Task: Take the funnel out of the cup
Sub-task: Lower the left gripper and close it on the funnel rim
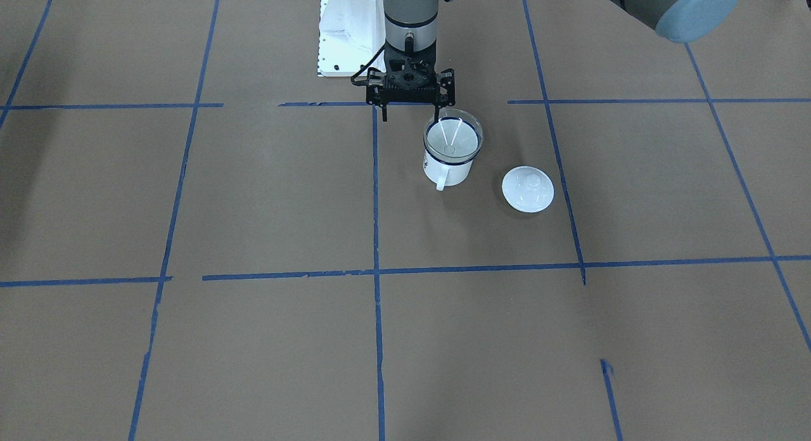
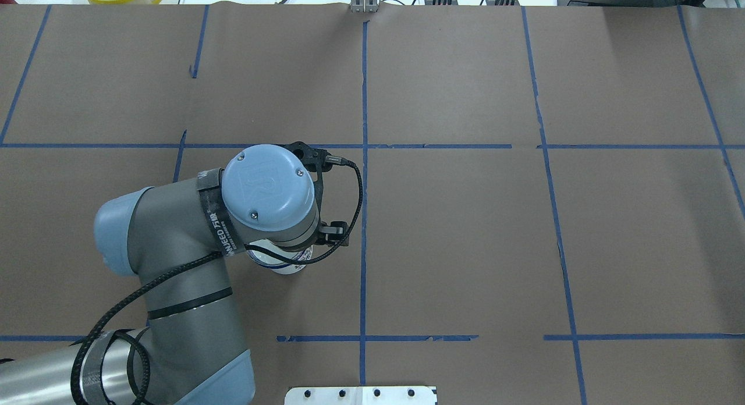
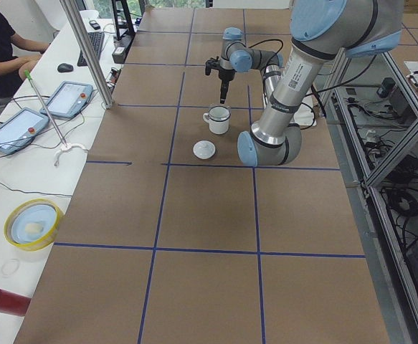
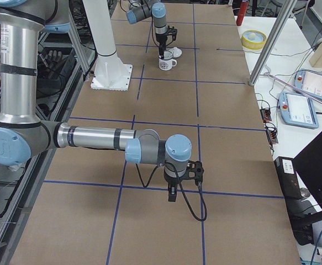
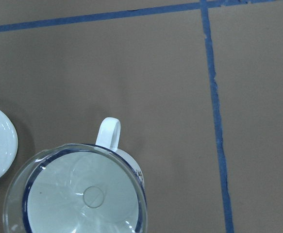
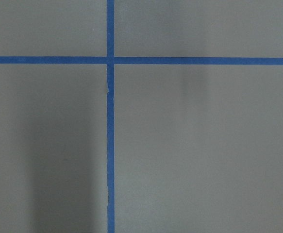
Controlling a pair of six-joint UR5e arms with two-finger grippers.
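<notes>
The robot's left hand hangs over the table with its jaws spread wide and nothing in them. One finger reaches down to the near edge of the clear funnel; the other stands well clear to the side. The funnel sits upright in the white, blue-rimmed cup, its bowl resting on the rim and its spout down inside. A white domed lid lies just beside the cup, apart from it.

The right hand hovers over bare table far from the cup. It shows in one side view only, and it is open.

The risks lie in the grip. The hand is off-centre from the funnel, so closing may push the rim sideways instead of pinching it, sliding or tipping the light cup. A thin, smooth wall could slip out, and a slanted lift might catch the spout on the rim and drag the cup toward the lid.

A dark strap on the left arm carries white lettering that appears to read "ANJEED". The mark on the cup's side is too small to read.
</notes>
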